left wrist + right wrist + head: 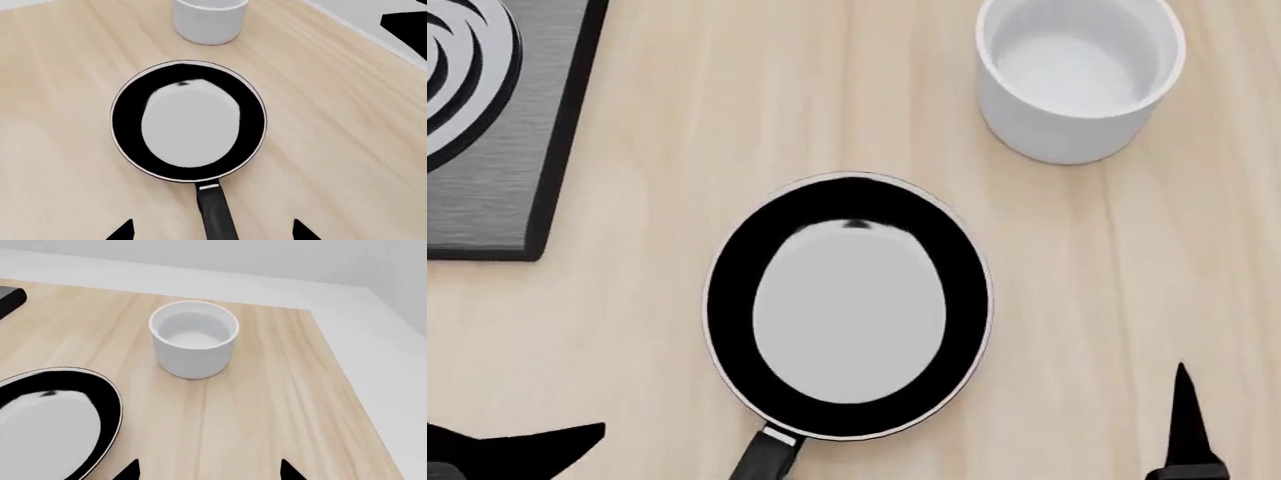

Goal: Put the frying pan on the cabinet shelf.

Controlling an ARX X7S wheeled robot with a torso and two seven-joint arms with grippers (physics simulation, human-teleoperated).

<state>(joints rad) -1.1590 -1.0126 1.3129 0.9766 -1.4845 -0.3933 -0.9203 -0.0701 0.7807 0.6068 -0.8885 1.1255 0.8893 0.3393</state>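
The frying pan (pixel 847 305) lies flat on the wooden counter, black with a thin silvery rim and a shiny pale-grey base. Its short black handle (pixel 765 457) points toward me. In the left wrist view the pan (pixel 189 125) fills the middle. My left gripper (pixel 213 232) is open, with one fingertip on each side of the handle (pixel 215 210) and clear gaps between them. My right gripper (pixel 210 472) is open and empty over bare wood, to the right of the pan (pixel 47 425). The cabinet shelf is out of view.
A white cylindrical cup (pixel 1078 75) stands upright behind and to the right of the pan; it also shows in the right wrist view (pixel 193 337). A square black burner plate (pixel 487 120) with concentric rings sits at the back left. The counter's white edge (pixel 373 365) runs along the right.
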